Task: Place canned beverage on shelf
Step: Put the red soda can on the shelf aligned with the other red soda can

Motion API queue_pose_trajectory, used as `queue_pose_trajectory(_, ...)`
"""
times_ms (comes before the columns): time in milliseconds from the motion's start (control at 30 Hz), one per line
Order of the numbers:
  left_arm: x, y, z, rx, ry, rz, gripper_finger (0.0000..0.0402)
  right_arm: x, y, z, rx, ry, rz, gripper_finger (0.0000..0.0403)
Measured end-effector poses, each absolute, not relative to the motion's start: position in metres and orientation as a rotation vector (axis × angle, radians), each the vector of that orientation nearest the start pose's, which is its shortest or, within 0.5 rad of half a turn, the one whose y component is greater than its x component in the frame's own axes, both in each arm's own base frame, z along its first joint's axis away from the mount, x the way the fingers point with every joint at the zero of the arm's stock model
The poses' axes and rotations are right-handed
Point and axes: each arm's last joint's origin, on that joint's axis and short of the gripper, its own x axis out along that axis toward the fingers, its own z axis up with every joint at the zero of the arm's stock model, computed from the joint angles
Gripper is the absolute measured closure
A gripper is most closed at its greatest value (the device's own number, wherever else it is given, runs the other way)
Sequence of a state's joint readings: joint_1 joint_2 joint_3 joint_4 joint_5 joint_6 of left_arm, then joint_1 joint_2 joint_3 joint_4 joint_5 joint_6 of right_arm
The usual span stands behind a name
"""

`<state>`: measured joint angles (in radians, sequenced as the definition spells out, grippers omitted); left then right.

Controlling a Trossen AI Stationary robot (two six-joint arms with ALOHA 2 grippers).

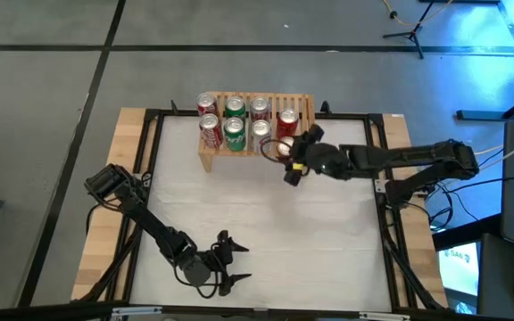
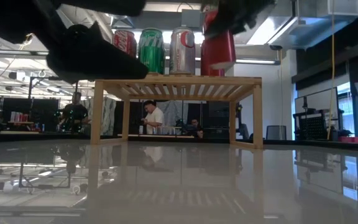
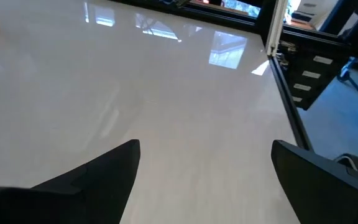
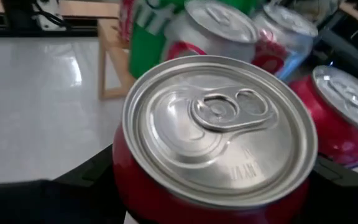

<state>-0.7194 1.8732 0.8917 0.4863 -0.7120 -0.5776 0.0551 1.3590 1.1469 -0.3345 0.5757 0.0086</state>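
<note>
So, from left to right: my left gripper waits near the front of the table, fingers spread wide around nothing. Further along stands the shelf, its slatted top nearly full: seven cans already stand there in two rows, as best I can count from above. At the shelf's right end my right gripper has its fingers clamped on the sides of the red can. The can hangs above the shelf's front right corner, apparently not yet resting on the slats, though the low view is partly blocked. Its long axis runs vertical, tab end up. What is left, I judge: lower, set down, release.
</note>
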Motion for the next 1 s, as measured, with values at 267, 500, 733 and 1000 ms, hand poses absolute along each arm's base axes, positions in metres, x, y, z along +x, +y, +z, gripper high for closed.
queue_pose_trajectory(267,0.294,-0.215,0.143,-0.214,0.357,0.129,0.0048,0.298,-0.027,0.320,-0.111,0.494,-0.503,0.0117)
queue_pose_trajectory(500,0.301,-0.205,0.142,-0.218,0.355,0.161,0.0048,0.299,-0.044,0.318,-0.088,0.501,-0.521,0.0117)
queue_pose_trajectory(733,0.303,-0.201,0.142,-0.217,0.357,0.174,0.0048,0.303,-0.058,0.312,-0.088,0.514,-0.523,0.0117)
queue_pose_trajectory(1000,0.303,-0.201,0.142,-0.218,0.361,0.166,0.0048,0.304,-0.057,0.311,-0.086,0.512,-0.504,0.0117)
